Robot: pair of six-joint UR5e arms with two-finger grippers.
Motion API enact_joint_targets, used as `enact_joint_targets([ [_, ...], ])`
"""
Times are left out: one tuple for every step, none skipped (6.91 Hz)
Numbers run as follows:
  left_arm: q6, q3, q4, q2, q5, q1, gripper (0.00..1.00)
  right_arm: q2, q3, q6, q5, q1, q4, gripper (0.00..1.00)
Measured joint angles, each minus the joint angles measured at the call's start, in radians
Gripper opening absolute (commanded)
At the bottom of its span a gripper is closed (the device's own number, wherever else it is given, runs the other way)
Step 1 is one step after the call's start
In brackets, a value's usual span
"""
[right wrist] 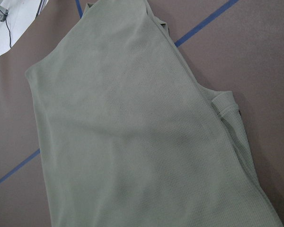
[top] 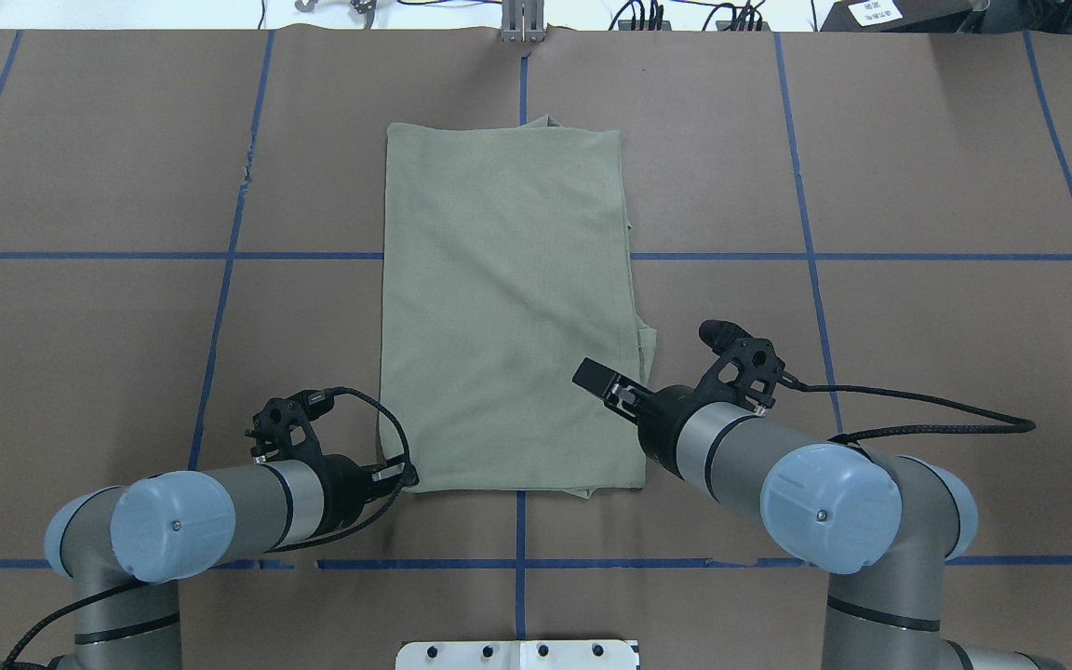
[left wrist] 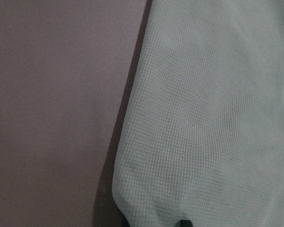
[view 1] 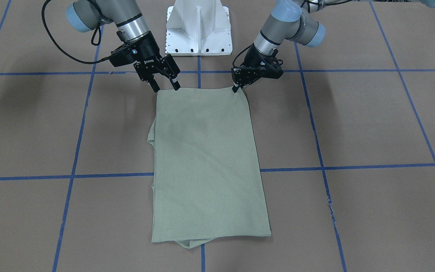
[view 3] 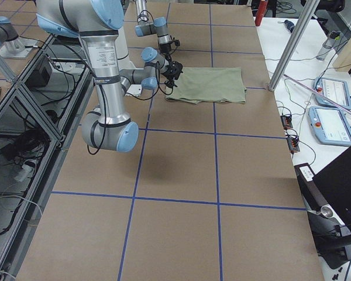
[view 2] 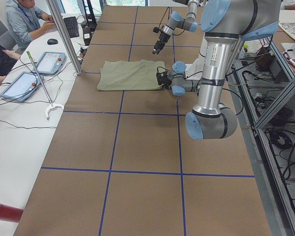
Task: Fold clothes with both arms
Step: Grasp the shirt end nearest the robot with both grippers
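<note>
Sage-green knit shirt (view 1: 206,162) folded into a long rectangle, flat on the brown table (view 1: 372,124) at its middle, across a blue tape line (view 1: 353,166), one short edge toward the white pedestal base (view 1: 198,34). Small flap of cloth out past the long edge on the robot's right; a bit of under-layer out at the far end. Left gripper (view 1: 236,89) down at the shirt's near corner on the robot's left, fingers drawn together on the cloth there, corner bunched by the dark fingertips in the left wrist view. Right gripper (view 1: 165,86) spread wide, holding nothing, raised above the other near corner, clear of the cloth as seen from the table's end on the robot's left. Rest of the shirt smooth, with a faint darker patch toward the near end
</note>
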Motion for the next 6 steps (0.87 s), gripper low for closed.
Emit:
enact_joint_targets([
  [0.001, 0.0, 0.0, -0.001, 0.001, -0.001, 0.0, 0.011, -0.008, 0.021, -0.01, -0.006, -0.013, 0.89],
  [0.001, -0.002, 0.0, -0.002, 0.001, -0.002, 0.0, 0.043, -0.015, 0.075, -0.028, -0.013, -0.081, 0.89],
  [0.001, -0.004, -0.001, -0.003, 0.002, -0.003, 0.0, 0.082, -0.02, 0.127, -0.034, -0.021, -0.187, 0.89],
  [0.001, -0.007, -0.001, -0.003, 0.002, -0.004, 0.0, 0.105, -0.034, 0.158, -0.034, -0.032, -0.257, 0.89],
  [0.001, -0.011, -0.001, -0.004, 0.002, -0.005, 0.0, 0.114, -0.061, 0.179, -0.035, -0.048, -0.286, 0.89],
  [0.001, -0.015, -0.002, -0.004, 0.002, -0.006, 0.0, 0.118, -0.087, 0.196, -0.037, -0.068, -0.295, 0.89],
])
